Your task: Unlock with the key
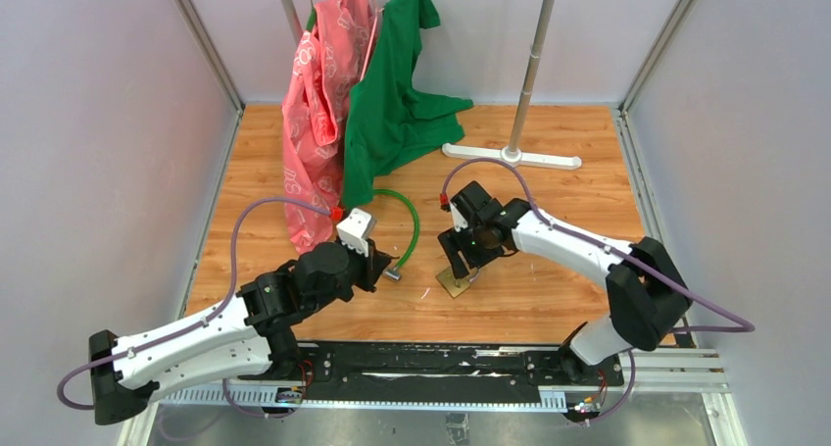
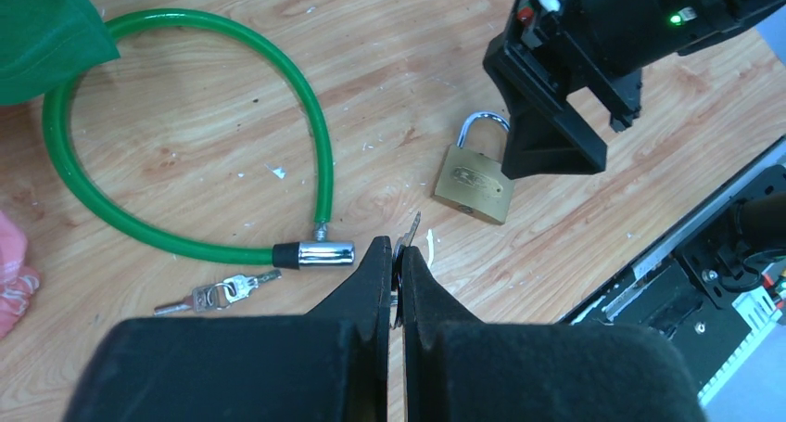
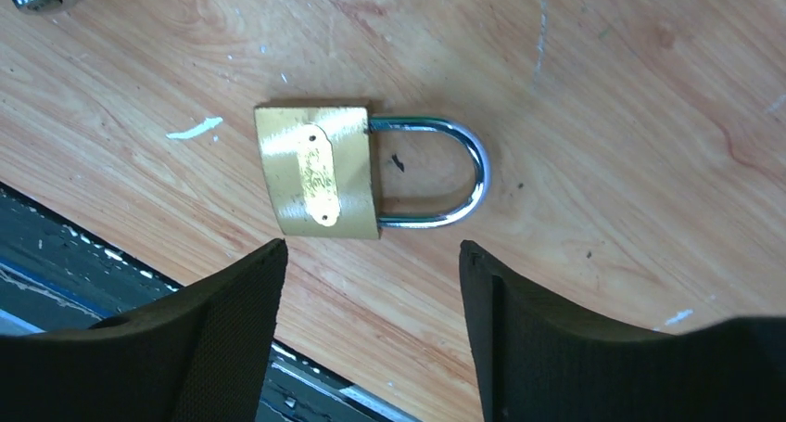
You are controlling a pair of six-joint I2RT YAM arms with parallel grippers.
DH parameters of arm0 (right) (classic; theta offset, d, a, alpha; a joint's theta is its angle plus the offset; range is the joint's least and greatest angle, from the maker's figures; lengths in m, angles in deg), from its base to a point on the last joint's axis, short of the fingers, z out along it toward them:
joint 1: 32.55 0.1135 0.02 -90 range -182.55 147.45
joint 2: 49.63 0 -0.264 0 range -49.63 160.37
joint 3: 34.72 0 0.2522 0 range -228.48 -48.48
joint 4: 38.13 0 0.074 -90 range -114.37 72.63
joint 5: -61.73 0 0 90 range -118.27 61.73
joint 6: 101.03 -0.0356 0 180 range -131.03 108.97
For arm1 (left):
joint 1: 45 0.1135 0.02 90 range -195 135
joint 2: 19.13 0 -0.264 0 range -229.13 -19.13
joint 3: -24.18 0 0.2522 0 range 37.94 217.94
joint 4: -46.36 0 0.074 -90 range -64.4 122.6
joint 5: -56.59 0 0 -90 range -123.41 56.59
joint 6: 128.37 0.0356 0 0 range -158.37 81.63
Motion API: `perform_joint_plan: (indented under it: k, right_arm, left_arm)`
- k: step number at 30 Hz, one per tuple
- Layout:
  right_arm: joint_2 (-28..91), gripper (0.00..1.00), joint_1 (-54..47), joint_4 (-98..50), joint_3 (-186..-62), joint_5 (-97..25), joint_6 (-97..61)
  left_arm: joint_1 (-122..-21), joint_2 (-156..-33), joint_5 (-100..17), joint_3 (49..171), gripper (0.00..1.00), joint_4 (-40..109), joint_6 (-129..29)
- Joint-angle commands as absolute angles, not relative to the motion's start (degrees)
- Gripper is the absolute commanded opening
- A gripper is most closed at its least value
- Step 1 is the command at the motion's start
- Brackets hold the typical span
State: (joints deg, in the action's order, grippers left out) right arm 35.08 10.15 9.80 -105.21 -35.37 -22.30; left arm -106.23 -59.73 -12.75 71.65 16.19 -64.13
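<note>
Landmark: brass padlock (image 3: pixel 320 172), lying flat on the wooden table (image 1: pixel 568 201) close to the near edge, shackle closed.

Right gripper (image 3: pixel 371 260): positioned directly over the padlock. Jaws stand wide apart and hold nothing. In the right wrist view, one finger shows to each side of the padlock body, on its near side. No contact with the padlock is visible.

Left gripper (image 2: pixel 397 246): just left of the padlock, jaws pressed together on the key (image 2: pixel 414 225). The key is a thin silvery blade pinched upright between the pads. Its tip projects past the fingertips towards the padlock without reaching it.

Left of the padlock, between it and the left gripper: the chrome end (image 2: pixel 315 253) of a green cable lock (image 2: pixel 322 153). A small bunch of keys (image 2: pixel 218 292) lies loose on the table just beside that end, on the side away from the padlock. The cable curves in a loop away from the padlock towards the back of the table.

Far behind the padlock: a pink garment (image 1: pixel 318 103) and a green garment (image 1: pixel 392 103) hang from a rack. The lower edges of both reach the table, and the far end of the cable runs beneath them. A white rack foot (image 1: pixel 510 155) stands behind and to the right of the padlock.
</note>
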Motion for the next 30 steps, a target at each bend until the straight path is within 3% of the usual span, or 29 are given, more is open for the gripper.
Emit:
perform_joint_plan:
  k: [1, 17, 30]
  right_arm:
    - [39.28, 0.69, 11.11, 9.22, -107.89, -38.78, -20.94]
    - [45.01, 0.68, 14.74, 11.3, -109.02, -33.38, -23.29]
    - [37.61, 0.72, 14.65, 6.41, -97.54, -43.84, -30.0]
  left_arm:
    - [-105.91, -57.52, -11.7, 70.09, 0.0, 14.59, -65.41]
    - [-105.96, -53.71, -10.85, 66.79, 0.0, 12.45, -67.17]
    - [-105.93, -53.6, -10.81, 65.69, 0.0, 13.62, -67.18]
